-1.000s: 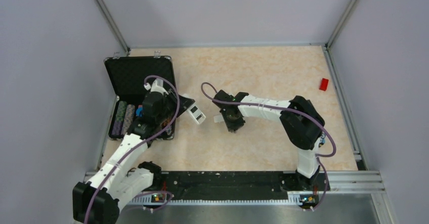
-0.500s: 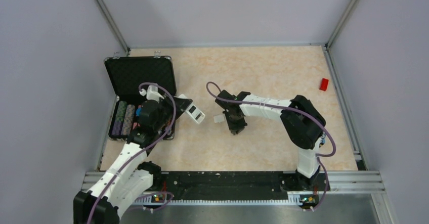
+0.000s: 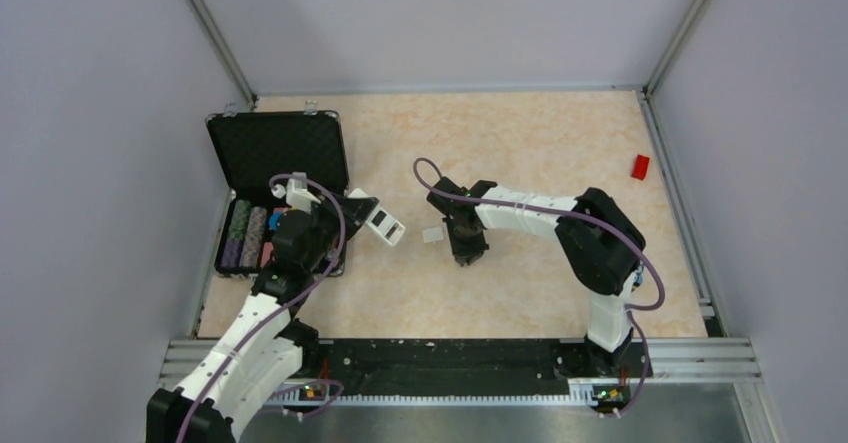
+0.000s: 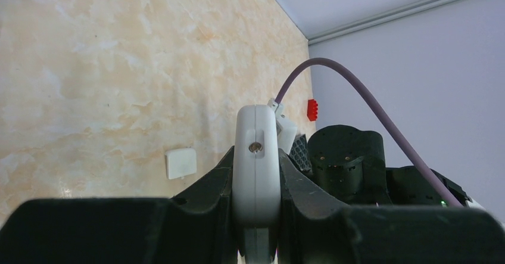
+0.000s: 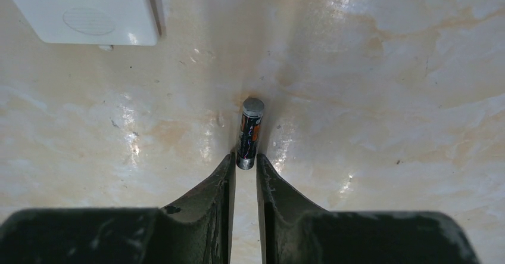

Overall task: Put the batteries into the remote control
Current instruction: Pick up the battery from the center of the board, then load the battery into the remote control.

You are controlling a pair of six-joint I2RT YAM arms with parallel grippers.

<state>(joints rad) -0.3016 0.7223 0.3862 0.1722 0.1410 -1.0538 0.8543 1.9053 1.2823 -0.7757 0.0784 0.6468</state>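
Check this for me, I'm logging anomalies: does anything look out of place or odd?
The small white square cover lies loose on the table, apart from the flat white remote clamped in the left gripper. Only the end of the slim dark battery sits inside the right gripper.

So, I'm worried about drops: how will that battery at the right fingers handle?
The battery is a smooth round cylinder, so it would probably roll on the glossy table. Only its end sits between the right fingers, so it may pivot or slip. It looks rigid, unlikely to bend.
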